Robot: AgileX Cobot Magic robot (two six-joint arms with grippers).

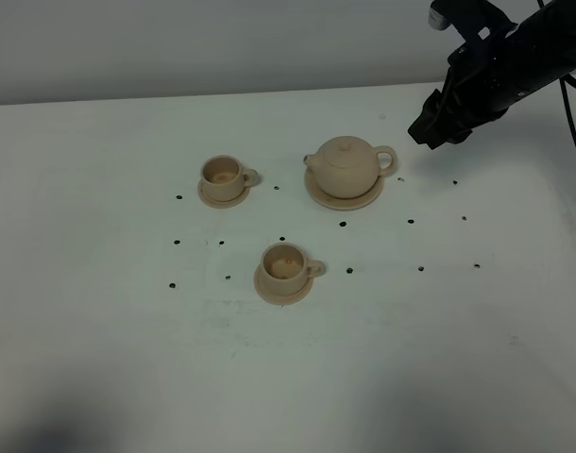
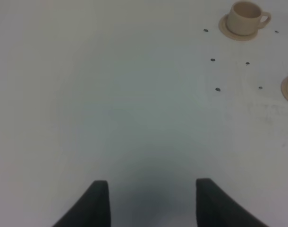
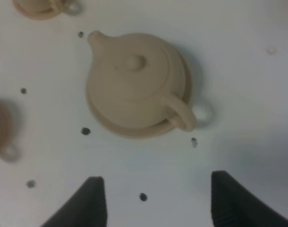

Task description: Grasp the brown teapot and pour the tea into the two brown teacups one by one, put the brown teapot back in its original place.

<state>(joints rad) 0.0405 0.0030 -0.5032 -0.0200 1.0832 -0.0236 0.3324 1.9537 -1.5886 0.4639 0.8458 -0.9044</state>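
On the white tabletop [image 1: 99, 359], the left gripper [image 2: 151, 181] shows only in its own wrist view: its two dark fingers [image 2: 94, 205] stand apart over bare surface with nothing between them. Nearest of the tea set is a small light tan near teacup [image 1: 285, 261] with a little side handle turned right, standing upright on its matching small round saucer [image 1: 280, 293]. Farther back and to the left, a second cup of the same kind, the far teacup [image 1: 222, 174], sits on a saucer of its own, handle also to the right. Small dark dots [image 1: 342, 224] are scattered on the table around them. To the right of the far teacup stands the light tan rounded teapot [image 1: 345, 166], knobbed lid on, short spout pointing left and loop handle to the right, resting upright on the wide saucer [image 1: 348, 200], a flat round tan plate. Farthest and rightmost, the black right gripper [image 1: 428, 128] hangs above the table just right of the handle, not touching it, its fingers [image 3: 89, 203] spread wide and empty.
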